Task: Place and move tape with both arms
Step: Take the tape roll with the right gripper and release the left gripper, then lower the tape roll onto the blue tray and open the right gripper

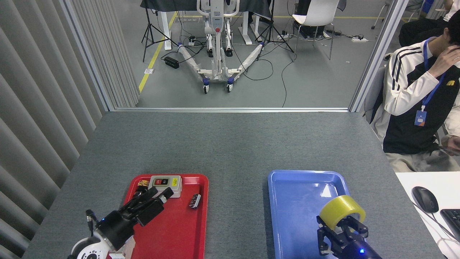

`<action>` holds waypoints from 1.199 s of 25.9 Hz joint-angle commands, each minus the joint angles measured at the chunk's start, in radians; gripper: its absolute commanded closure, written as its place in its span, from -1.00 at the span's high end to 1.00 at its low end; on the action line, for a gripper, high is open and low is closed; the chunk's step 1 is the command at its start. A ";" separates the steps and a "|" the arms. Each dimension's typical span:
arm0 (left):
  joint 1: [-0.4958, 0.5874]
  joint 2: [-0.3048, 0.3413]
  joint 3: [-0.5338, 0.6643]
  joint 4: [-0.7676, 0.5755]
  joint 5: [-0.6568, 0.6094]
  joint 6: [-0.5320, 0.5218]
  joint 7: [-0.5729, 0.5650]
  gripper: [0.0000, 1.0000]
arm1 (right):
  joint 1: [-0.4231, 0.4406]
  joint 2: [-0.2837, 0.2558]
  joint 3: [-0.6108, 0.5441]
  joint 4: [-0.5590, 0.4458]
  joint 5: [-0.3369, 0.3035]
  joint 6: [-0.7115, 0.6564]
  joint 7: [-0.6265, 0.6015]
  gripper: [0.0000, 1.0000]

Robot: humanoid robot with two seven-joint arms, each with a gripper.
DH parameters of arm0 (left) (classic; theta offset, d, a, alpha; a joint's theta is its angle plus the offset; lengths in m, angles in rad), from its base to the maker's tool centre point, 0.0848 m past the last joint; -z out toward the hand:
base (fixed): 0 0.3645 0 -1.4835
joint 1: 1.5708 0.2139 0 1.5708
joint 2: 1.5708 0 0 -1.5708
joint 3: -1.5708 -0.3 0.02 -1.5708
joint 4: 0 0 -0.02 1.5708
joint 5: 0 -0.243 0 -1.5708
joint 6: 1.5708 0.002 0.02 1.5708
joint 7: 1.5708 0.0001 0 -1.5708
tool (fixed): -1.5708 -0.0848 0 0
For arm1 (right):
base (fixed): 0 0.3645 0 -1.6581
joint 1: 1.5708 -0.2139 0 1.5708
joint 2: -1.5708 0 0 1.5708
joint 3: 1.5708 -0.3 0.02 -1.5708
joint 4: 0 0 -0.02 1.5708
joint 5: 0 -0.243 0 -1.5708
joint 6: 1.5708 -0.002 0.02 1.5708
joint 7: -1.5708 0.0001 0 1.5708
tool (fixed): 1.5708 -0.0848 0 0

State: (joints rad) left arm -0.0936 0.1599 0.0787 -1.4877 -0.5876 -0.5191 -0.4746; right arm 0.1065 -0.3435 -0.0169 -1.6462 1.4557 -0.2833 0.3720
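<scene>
The tape (341, 210) is in the right hand (343, 225), low at about 5 o'clock in the view, over the right side of the blue tray (298, 201). The fingers (355, 225) close on the roll from below, on its near edge, with the yellow band tilted up and away from them. Whether the roll rests on the tray floor or hangs just above it cannot be told from this angle.

The left hand (152, 201) is at 7 o'clock over the red tray (179, 230), holding nothing, its fingers open and pointing toward 1 o'clock at the grey switch box (165, 185). A small dark part (194, 200) lies just right of it.

What could go wrong, as I judge it:
- The grip takes only the near edge of a smooth, round roll. If the fingers let go while the roll is tilted, it could land on its rim and roll across the slick tray or over the right lip onto the table (230, 144).
- The roll sits near the tray's right wall; a sideways move could knock it against the rim and twist it in the grip.
- A person (417, 104) sits at 2 o'clock, well apart from the right arm, but a wide swing that way would narrow the gap.
- The left hand is well above the red tray; a careless move down could nudge the switch box or the small part.
</scene>
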 commanded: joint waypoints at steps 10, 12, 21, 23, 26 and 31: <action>0.011 0.165 -0.126 -0.048 -0.316 0.436 0.343 0.99 | -0.159 -0.048 0.005 0.008 -0.181 0.144 0.527 -0.93; 0.018 0.197 -0.191 -0.072 -0.317 0.426 0.335 0.99 | -0.165 -0.049 0.008 0.014 -0.187 0.227 0.522 0.26; 0.002 0.253 -0.163 -0.034 -0.328 0.435 0.448 0.99 | -0.153 -0.040 0.061 0.016 -0.193 0.265 0.475 1.00; -0.008 0.240 -0.163 -0.019 -0.327 0.410 0.461 0.99 | -0.146 -0.041 0.061 0.012 -0.193 0.260 0.426 1.00; -0.003 0.242 -0.146 -0.014 -0.336 0.380 0.468 0.99 | -0.113 -0.041 0.043 -0.020 -0.192 0.271 0.324 1.00; -0.034 0.242 -0.137 0.046 -0.340 0.372 0.476 0.99 | -0.045 -0.029 -0.011 -0.011 -0.183 0.277 -0.294 0.99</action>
State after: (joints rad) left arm -0.1161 0.4005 -0.0640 -1.4633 -0.9255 -0.1422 -0.0047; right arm 0.0251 -0.3795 -0.0069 -1.6594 1.2664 -0.0107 0.4177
